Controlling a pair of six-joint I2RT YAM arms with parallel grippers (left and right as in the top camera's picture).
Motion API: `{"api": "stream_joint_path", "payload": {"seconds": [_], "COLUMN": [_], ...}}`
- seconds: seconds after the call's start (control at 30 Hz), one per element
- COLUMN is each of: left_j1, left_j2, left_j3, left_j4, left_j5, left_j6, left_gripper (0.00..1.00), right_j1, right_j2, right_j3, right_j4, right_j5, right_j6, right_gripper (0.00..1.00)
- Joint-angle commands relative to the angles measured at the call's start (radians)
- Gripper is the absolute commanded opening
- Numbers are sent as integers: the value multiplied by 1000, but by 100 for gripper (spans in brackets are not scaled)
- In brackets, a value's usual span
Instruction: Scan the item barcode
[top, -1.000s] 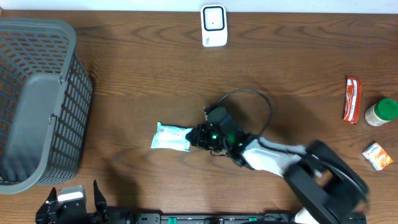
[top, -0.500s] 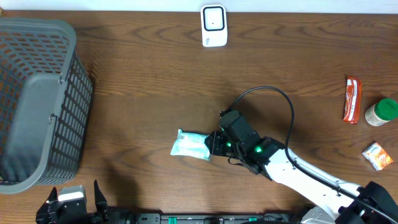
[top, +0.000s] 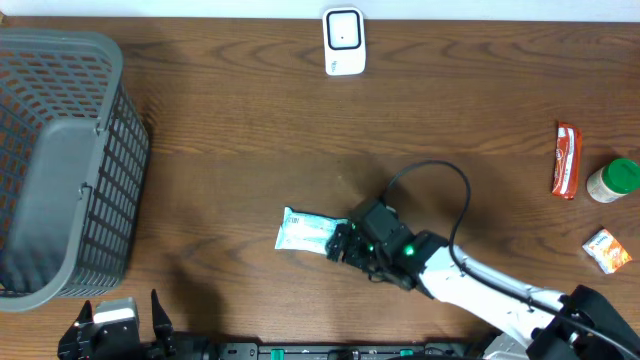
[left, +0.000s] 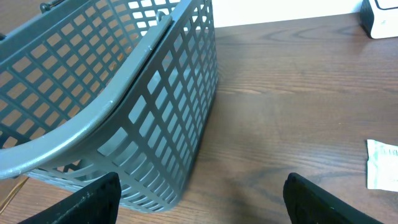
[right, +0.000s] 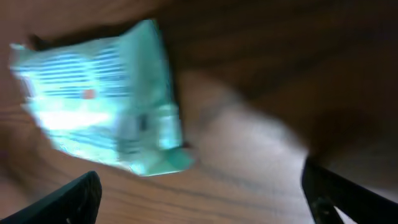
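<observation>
The item, a pale green-and-white packet (top: 306, 231), lies flat on the wooden table near the middle. My right gripper (top: 341, 243) sits just right of it, open, its fingers off the packet's right end. In the right wrist view the packet (right: 99, 124) is blurred, lying on the wood ahead of the wide-apart fingers (right: 71, 198) of the right gripper (right: 205, 199). The white scanner (top: 343, 41) stands at the table's far edge. My left gripper (left: 202, 202) is open and empty at the front left, beside the basket; the packet's edge (left: 382, 165) shows at that view's right.
A grey mesh basket (top: 60, 160) fills the left side of the table. At the far right lie a red snack bar (top: 567, 160), a green-lidded jar (top: 614, 180) and a small orange box (top: 607, 250). A black cable (top: 440, 180) loops over the right arm.
The right gripper carried the packet a little to the right, then opened and let it go on the table. The left arm has not moved.
</observation>
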Motion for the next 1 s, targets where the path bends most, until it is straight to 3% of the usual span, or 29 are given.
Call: {"api": "stream_joint_path", "payload": {"seconds": [0.0,0.2,0.5,0.97], "left_j1": [3,3,3,3], "left_j2": [-7,-7,-7,-7], "left_j3": [2,2,2,2], "left_j4": [2,1,1,1], "left_j5": [4,4,4,4], "left_j6": [2,2,2,2], "left_gripper": [84,84,84,84], "right_j1": [40,74,90,156], "right_j2": [13,63,157,157], "right_j3": [-65,-137,-148,-172], "right_j4": [71,163,177,159], "right_j5": [14,58,-67,59], "right_j6": [179,383,506,787], "right_gripper": [99,99,99,99]}}
